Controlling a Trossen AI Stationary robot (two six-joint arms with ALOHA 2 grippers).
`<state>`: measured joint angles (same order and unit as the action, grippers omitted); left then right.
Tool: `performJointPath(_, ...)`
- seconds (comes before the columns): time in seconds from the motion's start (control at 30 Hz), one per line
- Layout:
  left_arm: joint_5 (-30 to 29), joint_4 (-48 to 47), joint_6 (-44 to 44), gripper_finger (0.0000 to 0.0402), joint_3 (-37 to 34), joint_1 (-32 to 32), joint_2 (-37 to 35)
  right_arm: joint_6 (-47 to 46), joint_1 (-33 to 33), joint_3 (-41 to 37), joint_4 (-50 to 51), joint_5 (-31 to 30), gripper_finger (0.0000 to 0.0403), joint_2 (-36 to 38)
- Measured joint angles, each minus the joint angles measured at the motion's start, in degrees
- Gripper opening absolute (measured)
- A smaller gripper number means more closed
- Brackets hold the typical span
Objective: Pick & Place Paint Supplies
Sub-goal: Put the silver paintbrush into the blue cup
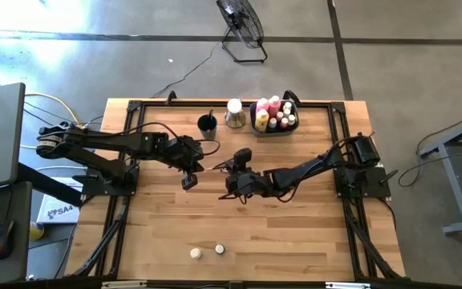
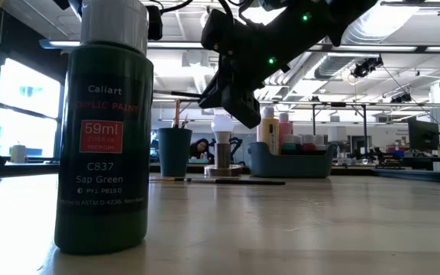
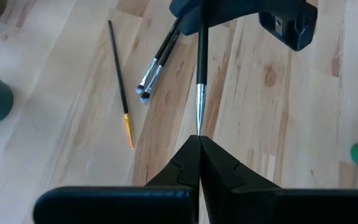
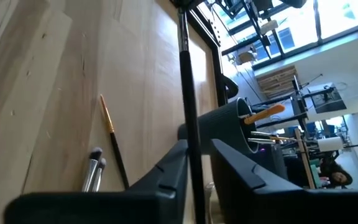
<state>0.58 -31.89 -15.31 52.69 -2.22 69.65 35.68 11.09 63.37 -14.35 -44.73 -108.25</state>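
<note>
Wood tabletop under both arms, concrete floor and a fan beyond the far edge

Your left gripper hangs over the table's middle, fingers pressed fully together on the silver tip of a brush. Your right gripper faces it from the other side, fingers set narrow around the same brush's dark handle. So the brush is up off the wood, spanning between the two grippers

On the table below them you have three loose brushes: one with an orange end and a pair lying together, just beside it

At the far edge, left to right:
- dark cup, brushes standing in it
- white bulb on a metal base
- bin with pink and yellow bottles inside

Near edge: two small pale pots, close together, well apart from the grippers

Low view: a green paint bottle, white cap, stands right at the lens, labelled Sap Green
</note>
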Motion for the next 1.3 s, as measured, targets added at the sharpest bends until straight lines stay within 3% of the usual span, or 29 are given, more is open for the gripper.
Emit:
performJointPath(0.23, -0.3, 0.0, 0.0, 0.0000, 0.0, 0.0, 0.0, 0.0, 0.2, 0.0, 0.3, 0.1, 0.0017, 0.0)
performJointPath(0.6, -0.3, 0.5, 2.5, 0.0002, 0.0, 0.0, 0.0, 0.0, 0.2, 0.0, 0.2, -0.2, 0.0015, 0.0)
performJointPath(0.93, -3.9, 2.2, 10.6, 0.0065, 0.0, 0.0, -1.2, -2.0, 0.2, 0.0, -0.3, -0.2, 0.0014, 0.0)
performJointPath(1.1, -5.9, -2.5, 12.6, 0.0074, 4.7, 0.0, -2.9, -2.0, 0.2, 0.0, 0.4, -1.1, 0.0015, 0.1)
performJointPath(1.3, -10.8, -12.2, 15.3, 0.0074, 13.3, 0.0, -4.8, -0.9, 0.2, 0.0, 1.0, -7.6, 0.0013, 1.0)
